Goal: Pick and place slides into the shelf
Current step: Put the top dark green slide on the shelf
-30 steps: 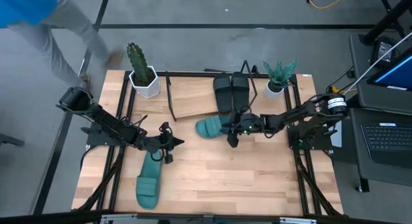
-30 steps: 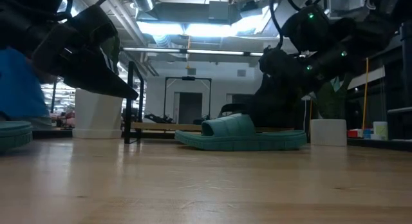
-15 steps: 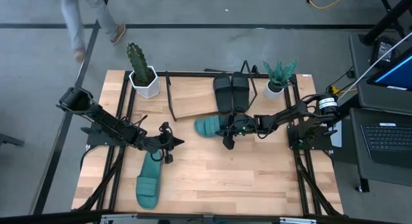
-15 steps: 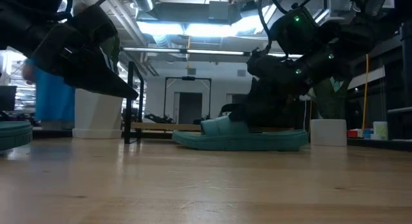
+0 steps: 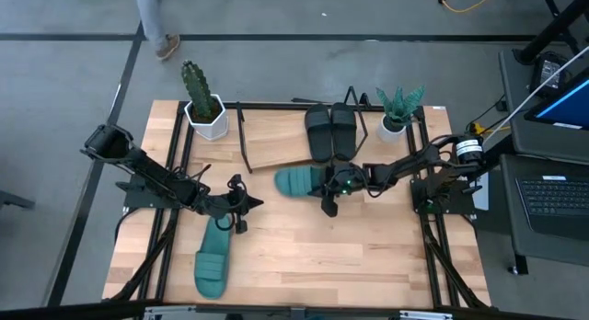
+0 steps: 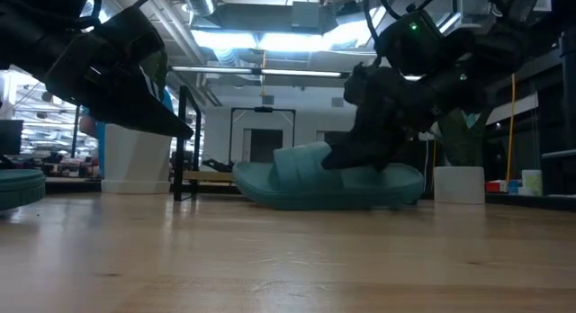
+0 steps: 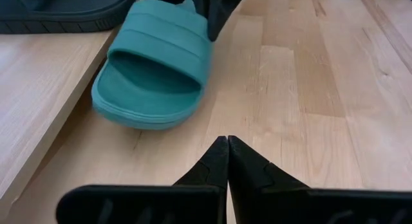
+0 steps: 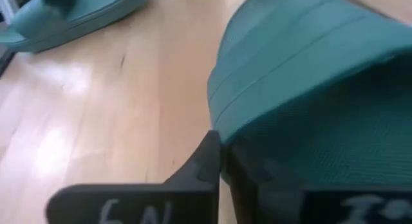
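Observation:
A teal slide [image 5: 296,181] lies on the table just in front of the shelf [image 5: 271,141], a slanted wood board in a black wire frame. My right gripper [image 5: 325,185] is shut on this slide. Two black slides [image 5: 329,131] rest side by side on the shelf's right part. A second teal slide [image 5: 212,257] lies flat near the table's front left. My left gripper [image 5: 256,203] hovers shut above the table near that slide's far end and holds nothing. Its closed fingertips [image 7: 226,145] point at the first teal slide [image 7: 154,63]. My right gripper pinches the teal slide's side rim just behind the strap [image 8: 222,124] between its two fingers [image 8: 201,165]. It comes slanting down from the table's right. The slide [image 6: 324,178] is tipped, its heel end raised a little, with its underside still on the table.
A cactus in a white pot [image 5: 204,113] stands at the table's far left. A leafy plant in a white pot [image 5: 396,122] stands at the far right, beside the shelf. Bare tabletop lies in the middle and front right. A person's legs [image 5: 152,21] pass beyond the far edge.
My right gripper has moved a little toward the table's left and down onto the teal slide, then shut on it. The slide has tipped up from lying flat and shifted slightly left. The person behind the table has walked on.

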